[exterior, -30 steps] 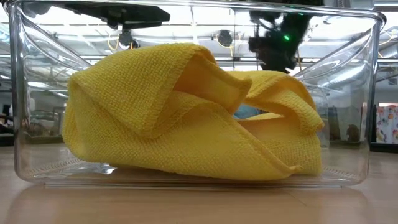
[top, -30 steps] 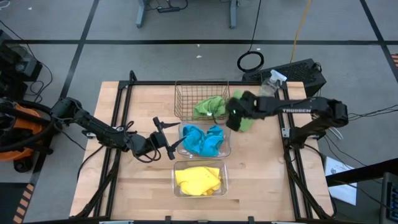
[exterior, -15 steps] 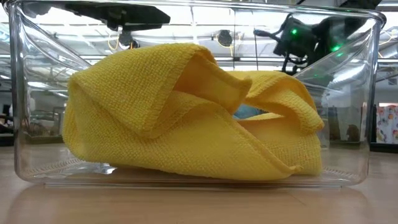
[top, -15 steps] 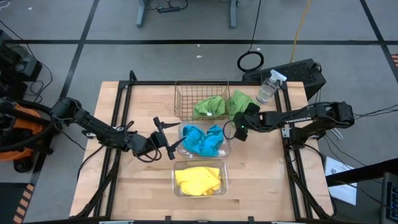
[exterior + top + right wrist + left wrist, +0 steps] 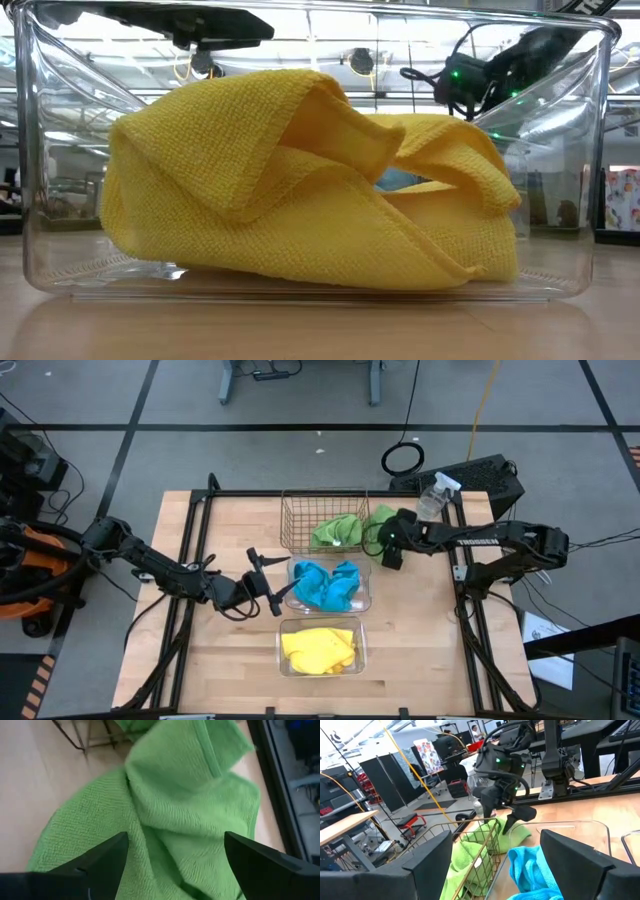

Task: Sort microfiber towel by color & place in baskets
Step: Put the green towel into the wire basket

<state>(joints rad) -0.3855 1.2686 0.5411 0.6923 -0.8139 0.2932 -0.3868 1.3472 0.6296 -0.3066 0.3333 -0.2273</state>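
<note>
One green towel (image 5: 338, 532) lies inside the copper wire basket (image 5: 300, 510). A second green towel (image 5: 185, 805) lies crumpled on the table against that basket's right wall (image 5: 381, 518). My right gripper (image 5: 176, 838) hangs open just above it, pointing steeply down, one finger on either side; in the left wrist view, my right gripper (image 5: 503, 822) shows its tips close over the cloth. Blue towels (image 5: 328, 584) fill the middle clear basket and yellow towels (image 5: 300, 190) the near one. My left gripper (image 5: 275, 588) waits open and level, left of the blue towels.
A clear spray bottle (image 5: 432, 498) stands at the far right, just beyond the loose green towel. The black frame rails (image 5: 460, 560) run along the table's left and right sides. Bare wood (image 5: 420, 630) lies right of the two clear baskets.
My right gripper has come down from high over the basket's right side, swung toward the near edge, then gone back toward the far edge onto the green towel. That towel, seen under the gripper a second ago, now lies on the table against the wire basket.
</note>
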